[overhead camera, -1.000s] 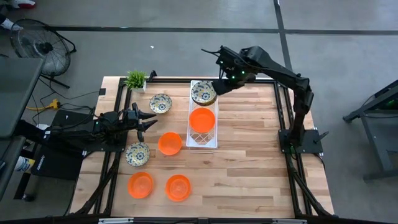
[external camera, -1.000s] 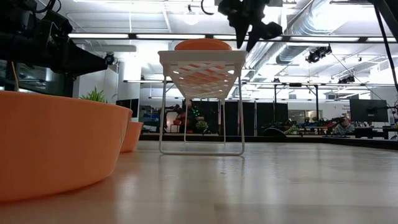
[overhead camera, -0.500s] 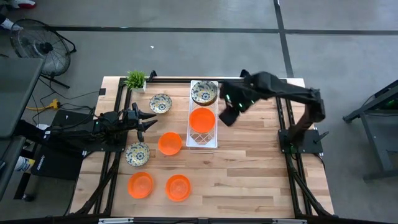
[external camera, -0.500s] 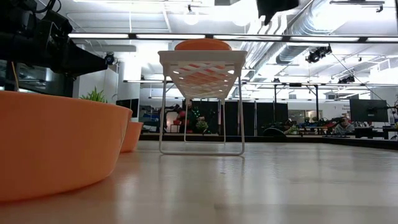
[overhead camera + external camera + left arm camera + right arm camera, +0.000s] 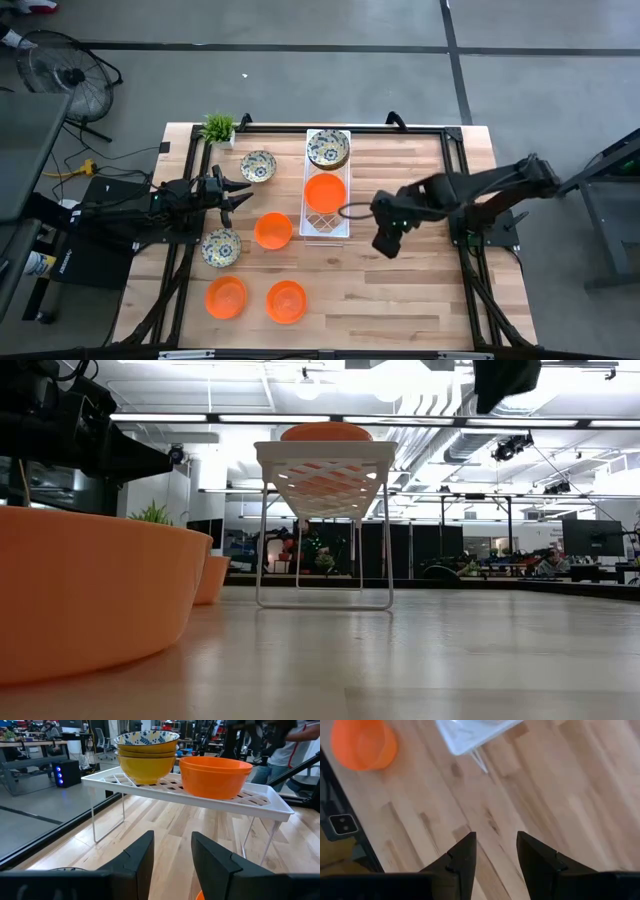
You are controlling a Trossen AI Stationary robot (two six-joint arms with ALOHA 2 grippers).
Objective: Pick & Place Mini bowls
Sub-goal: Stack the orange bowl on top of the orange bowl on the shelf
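Here, right gripper (image 5: 384, 243), jaws parted and empty, hovers beside the white rack (image 5: 326, 226) holding stacked bowls (image 5: 328, 149); loose bowls (image 5: 272, 230) near the surface's left edge look light, rigid, best gripped by the rim.

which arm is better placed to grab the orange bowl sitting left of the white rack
Left. The left gripper sits open close beside that orange bowl, on its own side. The right gripper, open and empty, is across the white rack, which stands between.
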